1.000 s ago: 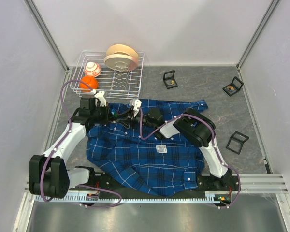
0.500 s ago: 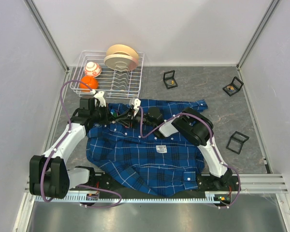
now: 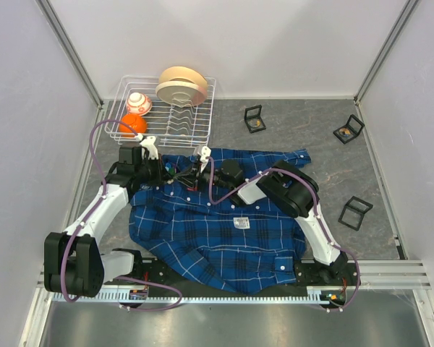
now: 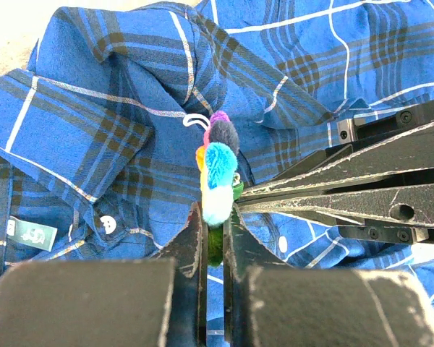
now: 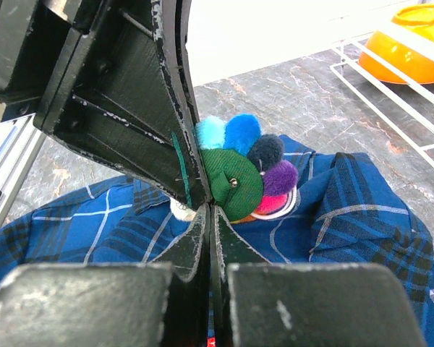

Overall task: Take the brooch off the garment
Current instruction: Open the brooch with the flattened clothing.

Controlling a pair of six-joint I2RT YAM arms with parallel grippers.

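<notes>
1. Pompoms in blue, navy, purple and pink fan round a green felt disc: that's the brooch (image 4: 218, 173), pinned on the shirt (image 4: 94, 144) up by the collar, toward the upper left of the cloth.
2. Left claw (image 4: 213, 217) is clenched, with green felt showing between its tips. It has the brooch by its lower edge.
3. Right claw (image 5: 208, 211) is clenched as well, tips meeting right under the green disc. Whether it nips cloth or the brooch's rim, I cannot tell.
4. My read is that one claw should anchor the cloth while the other draws the brooch off slowly. If the shirt tents up with it, the fastening likely hasn't let go.
5. It's tight in there, with both sets of fingers crossing at one spot, so a sideways tug could knock claw against claw.
6. Collar folds bunch just beyond the brooch, and a white button (image 4: 107, 225) sits near the left fingers. Loose cloth could drag along.
7. Just past the collar stands a wire rack (image 3: 175, 124) holding an orange bowl, a patterned bowl and plates, so I'd avoid pulling that way.
8. Three black cases (image 3: 254, 119) lie well apart to the right, out of the way.
</notes>
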